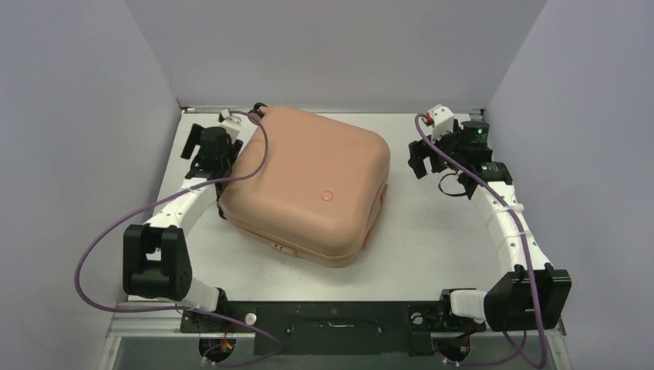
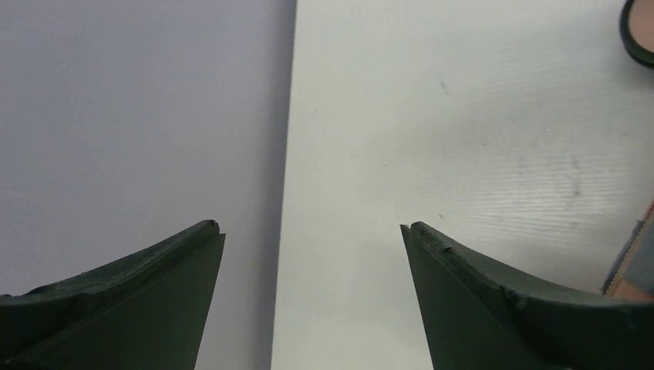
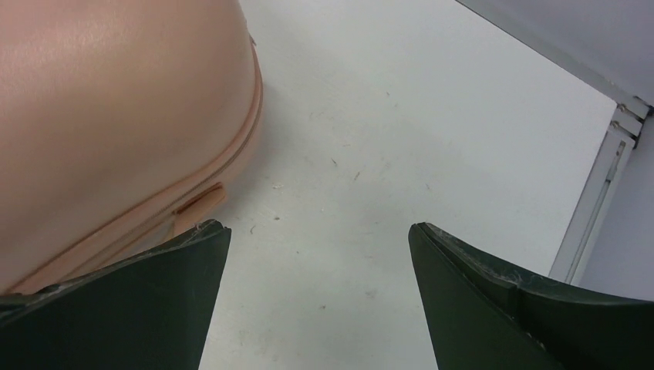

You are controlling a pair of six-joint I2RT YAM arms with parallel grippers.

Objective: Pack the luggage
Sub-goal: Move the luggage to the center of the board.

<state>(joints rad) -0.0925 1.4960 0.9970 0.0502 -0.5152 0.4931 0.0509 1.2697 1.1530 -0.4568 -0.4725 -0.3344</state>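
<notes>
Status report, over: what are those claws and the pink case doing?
Left claw open, empty. Right claw open, empty. Luggage shut, lying between them. No obstruction seen.

The salmon-pink hard-shell suitcase [image 1: 305,181] lies shut and flat, turned diagonally, at centre-left of the top view. Its rounded upper shell shows a small round logo dot [image 1: 327,196]. A dark caster wheel [image 1: 261,106] pokes out at its upper-left corner.

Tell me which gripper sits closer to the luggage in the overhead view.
The left gripper: from above it meets the far-left edge of the luggage, while the right gripper stands off its right side with a strip of table between.
</notes>
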